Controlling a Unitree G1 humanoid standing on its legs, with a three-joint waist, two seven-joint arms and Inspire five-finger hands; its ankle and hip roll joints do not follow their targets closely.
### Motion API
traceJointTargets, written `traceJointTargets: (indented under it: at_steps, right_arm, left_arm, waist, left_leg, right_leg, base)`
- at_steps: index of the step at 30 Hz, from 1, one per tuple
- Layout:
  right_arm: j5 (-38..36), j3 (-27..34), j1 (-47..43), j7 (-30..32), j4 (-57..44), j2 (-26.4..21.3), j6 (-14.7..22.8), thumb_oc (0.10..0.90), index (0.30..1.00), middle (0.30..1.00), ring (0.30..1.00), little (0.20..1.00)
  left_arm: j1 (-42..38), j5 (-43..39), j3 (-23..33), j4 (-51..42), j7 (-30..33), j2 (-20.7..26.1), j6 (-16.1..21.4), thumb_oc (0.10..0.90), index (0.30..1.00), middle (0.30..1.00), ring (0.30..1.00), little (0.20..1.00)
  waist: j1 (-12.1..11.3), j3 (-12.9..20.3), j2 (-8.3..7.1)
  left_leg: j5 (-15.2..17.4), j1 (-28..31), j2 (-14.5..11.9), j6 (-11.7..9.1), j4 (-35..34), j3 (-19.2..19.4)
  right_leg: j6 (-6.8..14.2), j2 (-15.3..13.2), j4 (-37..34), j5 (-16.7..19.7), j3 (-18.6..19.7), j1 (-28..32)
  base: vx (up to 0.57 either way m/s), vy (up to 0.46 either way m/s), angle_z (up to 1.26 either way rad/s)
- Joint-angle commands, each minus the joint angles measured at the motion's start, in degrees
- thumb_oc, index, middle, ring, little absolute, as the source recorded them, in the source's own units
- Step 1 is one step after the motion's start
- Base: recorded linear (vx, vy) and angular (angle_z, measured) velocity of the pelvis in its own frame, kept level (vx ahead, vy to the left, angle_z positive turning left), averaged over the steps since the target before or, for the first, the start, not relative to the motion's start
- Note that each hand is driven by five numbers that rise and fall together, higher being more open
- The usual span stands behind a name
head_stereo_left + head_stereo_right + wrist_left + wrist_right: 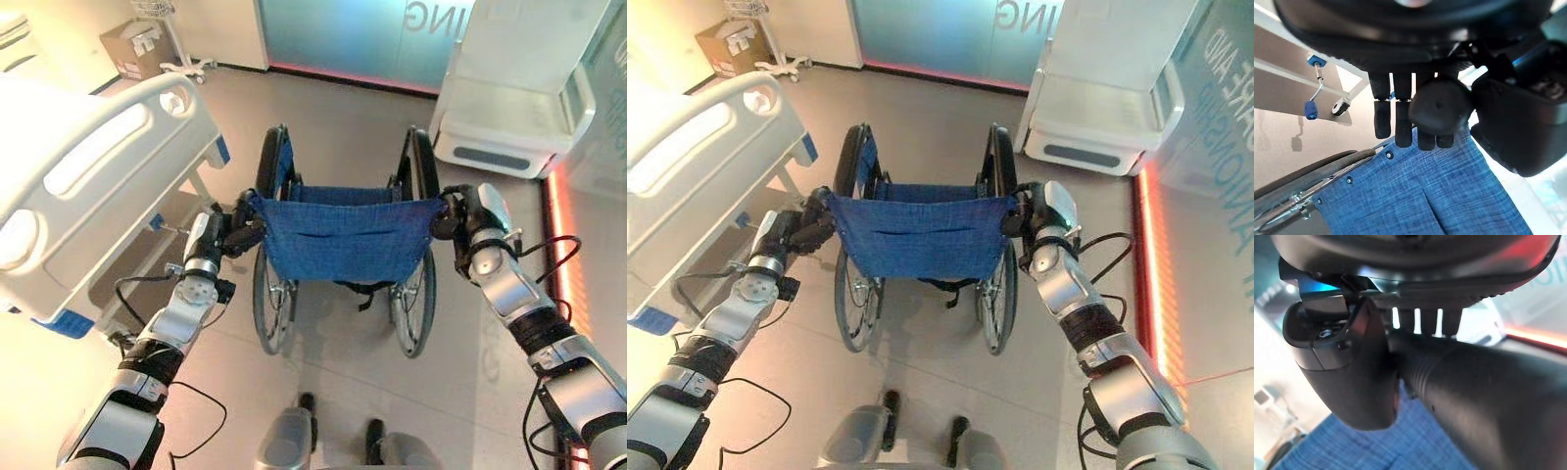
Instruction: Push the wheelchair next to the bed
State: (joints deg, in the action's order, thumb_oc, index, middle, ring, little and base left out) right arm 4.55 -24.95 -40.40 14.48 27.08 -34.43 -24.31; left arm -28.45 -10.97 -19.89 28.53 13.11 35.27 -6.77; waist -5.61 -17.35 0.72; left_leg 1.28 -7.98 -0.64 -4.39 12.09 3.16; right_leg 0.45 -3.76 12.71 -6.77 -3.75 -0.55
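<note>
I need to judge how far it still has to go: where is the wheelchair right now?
In the left eye view the wheelchair stands mid-floor straight ahead, the bed to its left, with the left hand and right hand on its push handles.

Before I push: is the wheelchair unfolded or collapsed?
Unfolded: the wheelchair's blue backrest stretches taut between both push handles, its wheels standing well apart.

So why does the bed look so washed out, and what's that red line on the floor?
In the left eye view strong light blows out the bed to near white, losing detail. A red light strip glows along the floor on the robot's right, tinting it. In the right wrist view the wheelchair handle under the right hand sits so close that it looks blurred; the left hand is sharper.
</note>
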Motion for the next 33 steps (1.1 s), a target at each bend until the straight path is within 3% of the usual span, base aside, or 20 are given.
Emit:
traceJointTargets:
  at_steps: [1,6,12,18,20,22,23,24,25,29,31,33]
  right_arm:
    - [0.2,-3.4,6.6,-3.4,1.0,1.3,4.4,0.4,0.3,0.3,0.3,0.3]
    - [-0.1,-1.1,9.1,-2.9,-0.1,0.7,5.4,0.4,0.3,0.3,0.3,0.3]
    - [-0.8,-1.5,6.6,-4.1,1.9,1.6,7.4,0.4,0.3,0.3,0.3,0.3]
    - [-0.6,-0.1,9.2,-4.2,0.9,1.0,10.5,0.4,0.3,0.3,0.3,0.3]
    - [-0.7,0.9,12.4,-3.7,-1.4,0.7,11.4,0.4,0.3,0.3,0.3,0.3]
    - [-0.8,0.7,12.2,-3.7,-1.8,0.5,11.1,0.4,0.3,0.3,0.3,0.3]
    - [-1.3,0.6,11.6,-4.1,-2.1,-0.7,10.4,0.4,0.3,0.3,0.3,0.3]
    - [-1.6,0.5,11.1,-4.0,-1.7,-1.1,10.2,0.4,0.3,0.3,0.3,0.3]
    - [-2.0,0.3,10.5,-3.9,-1.1,-1.1,10.1,0.4,0.3,0.3,0.3,0.3]
    - [-2.0,0.7,8.6,-5.5,0.1,-1.8,8.1,0.4,0.3,0.3,0.3,0.3]
    - [-1.6,0.8,7.6,-6.7,0.3,-2.2,7.3,0.4,0.3,0.3,0.3,0.3]
    - [-1.8,-0.2,3.1,-8.7,3.0,-3.5,6.1,0.4,0.3,0.3,0.3,0.3]
  left_arm:
    - [-0.4,3.2,0.0,1.5,-0.3,-1.2,2.4,0.4,0.3,0.3,0.3,0.3]
    - [-0.4,5.0,0.3,-0.6,-0.1,-0.3,2.0,0.4,0.3,0.3,0.3,0.3]
    - [-1.1,5.9,0.6,-1.9,-0.6,0.4,2.1,0.4,0.3,0.3,0.3,0.3]
    - [0.6,8.1,1.4,-5.3,-1.7,1.5,2.5,0.4,0.3,0.3,0.3,0.3]
    - [2.6,8.7,1.4,-6.2,-1.2,1.9,3.8,0.4,0.3,0.3,0.3,0.3]
    - [2.6,8.5,1.1,-5.8,-0.8,1.9,4.4,0.4,0.3,0.3,0.3,0.3]
    - [2.3,8.1,0.6,-5.6,-0.4,1.6,5.4,0.4,0.3,0.3,0.3,0.3]
    - [1.5,7.9,0.4,-5.3,-0.7,1.6,5.6,0.4,0.3,0.3,0.3,0.3]
    - [0.6,7.8,0.0,-4.7,-0.8,1.4,5.8,0.4,0.3,0.3,0.3,0.3]
    - [-2.2,6.9,-1.3,-2.9,-0.5,0.8,5.3,0.4,0.3,0.3,0.3,0.3]
    - [-2.8,6.7,-1.1,-2.3,-0.8,0.8,5.4,0.4,0.3,0.3,0.3,0.3]
    - [-5.1,6.4,-0.9,-1.4,-2.0,1.3,5.1,0.4,0.3,0.3,0.3,0.3]
  waist:
    - [0.6,2.3,-0.24]
    - [1.1,3.2,0.53]
    - [0.2,3.6,0.32]
    - [-1.1,5.5,-0.36]
    - [0.0,5.8,-0.34]
    - [1.0,5.3,0.04]
    - [3.6,3.7,1.22]
    - [4.5,3.1,1.12]
    - [5.6,2.6,0.58]
    - [8.6,1.7,-0.48]
    - [8.8,1.6,-0.67]
    - [8.6,1.9,-1.82]
  left_leg:
    - [0.2,-2.3,3.1,5.0,1.9,1.3]
    - [1.2,3.2,3.6,6.1,-2.0,-0.1]
    - [1.6,3.8,5.7,8.0,-3.7,-1.2]
    - [2.2,2.6,7.9,10.1,-3.3,-1.6]
    - [2.9,4.0,8.1,10.7,-3.5,-1.8]
    - [3.3,5.1,7.9,10.7,-3.5,-1.9]
    - [4.7,7.7,7.8,10.8,-3.6,-3.7]
    - [5.6,8.2,8.4,10.9,-3.2,-4.5]
    - [6.5,9.1,9.4,10.7,-2.9,-5.2]
    - [10.3,12.7,10.9,10.5,-1.6,-9.1]
    - [11.0,12.9,10.9,10.5,-1.0,-9.5]
    - [13.6,12.0,10.9,10.7,2.3,-9.7]
  right_leg:
    - [0.7,1.3,-0.6,-3.9,-5.0,8.0]
    - [2.4,-1.0,3.7,-3.4,-6.7,5.2]
    - [3.7,-2.3,6.4,-1.1,-5.8,5.2]
    - [4.4,-2.3,18.5,5.6,-3.9,4.9]
    - [5.0,-2.6,21.3,9.8,-3.0,-0.1]
    - [4.7,-2.3,21.1,9.1,-2.5,-3.3]
    - [4.0,-1.4,17.5,8.2,-1.8,-11.3]
    - [4.0,-1.8,14.1,8.6,-1.4,-13.4]
    - [4.6,-2.7,8.2,11.3,-1.5,-16.1]
    - [7.1,-3.4,-8.0,16.5,0.1,-18.3]
    - [7.2,-3.3,-8.3,16.9,0.3,-17.8]
    - [6.7,-3.0,-4.3,16.9,1.0,-17.8]
  base:
    - [0.31,0.216,-0.41]
    - [0.25,0.191,-0.15]
    - [0.13,0.159,-0.15]
    - [0.16,0.148,0.02]
    - [0.25,0.091,0.08]
    - [0.21,0.03,0.27]
    - [0.29,-0.028,0.17]
    - [0.42,-0.088,0.07]
    - [0.35,-0.145,0.1]
    - [0.41,-0.158,0.7]
    - [0.22,-0.136,0.66]
    - [0.27,-0.257,0.48]
